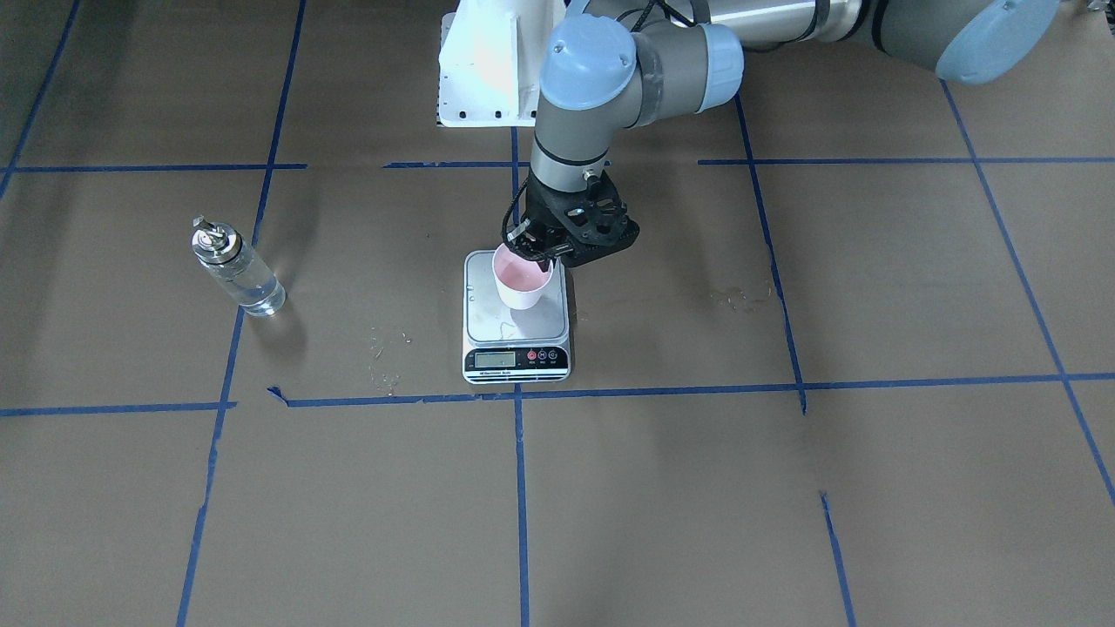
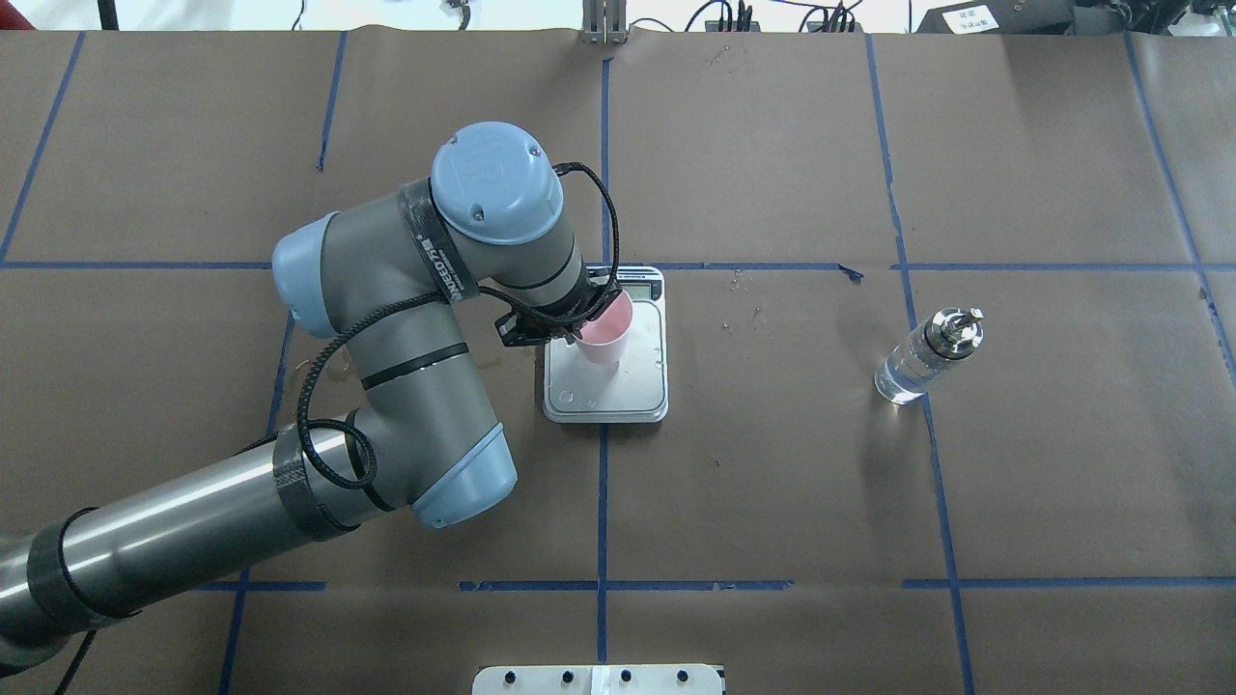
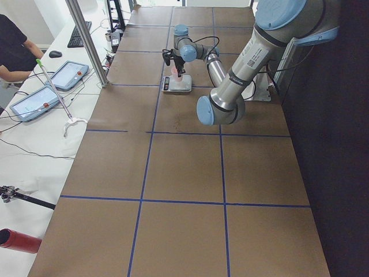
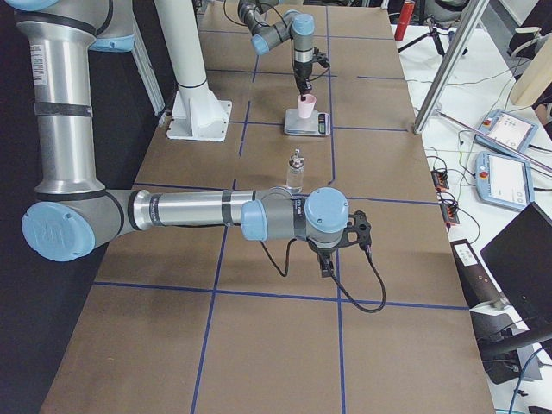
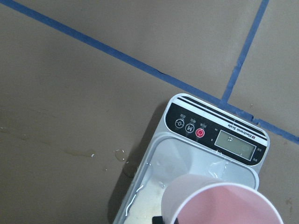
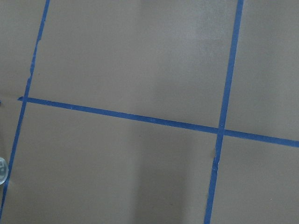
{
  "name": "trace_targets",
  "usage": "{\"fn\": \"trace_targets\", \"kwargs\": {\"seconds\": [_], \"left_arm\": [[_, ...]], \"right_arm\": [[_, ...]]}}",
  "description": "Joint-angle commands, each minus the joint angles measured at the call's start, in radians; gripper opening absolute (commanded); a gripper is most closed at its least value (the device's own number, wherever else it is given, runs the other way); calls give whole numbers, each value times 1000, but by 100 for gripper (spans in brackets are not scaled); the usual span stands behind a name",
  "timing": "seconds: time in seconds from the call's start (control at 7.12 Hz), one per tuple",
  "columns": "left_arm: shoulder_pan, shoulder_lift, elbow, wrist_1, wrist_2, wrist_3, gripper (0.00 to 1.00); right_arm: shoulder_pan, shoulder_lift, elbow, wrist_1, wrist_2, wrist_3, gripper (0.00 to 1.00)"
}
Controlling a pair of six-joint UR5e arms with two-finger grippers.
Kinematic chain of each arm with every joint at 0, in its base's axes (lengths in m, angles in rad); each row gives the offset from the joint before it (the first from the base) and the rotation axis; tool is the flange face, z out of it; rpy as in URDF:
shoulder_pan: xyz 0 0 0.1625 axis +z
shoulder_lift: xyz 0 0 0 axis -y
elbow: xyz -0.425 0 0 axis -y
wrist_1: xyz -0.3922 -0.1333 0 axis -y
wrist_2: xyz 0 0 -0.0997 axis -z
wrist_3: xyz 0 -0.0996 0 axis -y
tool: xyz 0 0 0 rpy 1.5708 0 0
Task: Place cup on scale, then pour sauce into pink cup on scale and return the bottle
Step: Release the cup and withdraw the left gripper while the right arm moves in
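Observation:
The pink cup (image 1: 523,280) hangs tilted over the silver platform of the scale (image 1: 516,331), near its back edge. My left gripper (image 1: 536,252) is shut on the cup's rim. I cannot tell whether the cup's base touches the platform. The left wrist view shows the cup (image 5: 219,205) over the scale (image 5: 187,163), whose LCD is blank. The glass bottle (image 2: 927,355) with clear sauce stands upright and alone on the robot's right side, also seen in the front view (image 1: 237,268). My right gripper (image 4: 328,263) hovers near the bottle (image 4: 296,171); I cannot tell if it is open.
Brown paper with a blue tape grid (image 2: 603,502) covers the table. Small wet spots (image 1: 383,357) lie near the scale. The white arm base (image 1: 488,61) stands behind the scale. The operators' tablets (image 4: 504,155) lie on a side desk.

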Motion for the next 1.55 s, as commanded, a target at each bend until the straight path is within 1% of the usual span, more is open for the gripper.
{"fn": "trace_targets", "kwargs": {"seconds": [0.0, 0.14, 0.28, 0.42, 0.56, 0.7, 0.84, 0.98, 1.12, 1.26, 1.41], "left_arm": [[19, 2, 32, -39, 17, -2, 21], [17, 7, 0, -33, 19, 11, 99], [14, 21, -55, -27, 16, 32, 100], [-19, 45, -118, -24, 5, 87, 100], [-79, 71, -158, -25, -92, 121, 100], [-149, 87, -189, -24, -175, 165, 100], [-235, 108, -229, -18, -208, 201, 100], [-301, 111, -249, 46, -234, 301, 100], [-344, 117, -264, 91, -234, 384, 100], [-372, 149, -277, 91, -234, 423, 100], [-397, 218, -333, 93, -234, 517, 100]], "right_arm": [[6, -2, 55, -2, -2, 49, 100], [7, -2, 113, -2, -4, 133, 100], [7, -2, 168, -2, -11, 214, 100], [7, -4, 250, -18, -15, 324, 100], [-31, -25, 362, -31, -21, 445, 100], [-108, -88, 504, -31, -92, 574, 100], [-232, -140, 658, -31, -175, 765, 100], [-326, -151, 744, -31, -224, 905, 100], [-429, -153, 814, -31, -311, 1017, 100], [-542, -171, 849, -25, -409, 1116, 100], [-663, -183, 875, -23, -553, 1190, 100]]}}
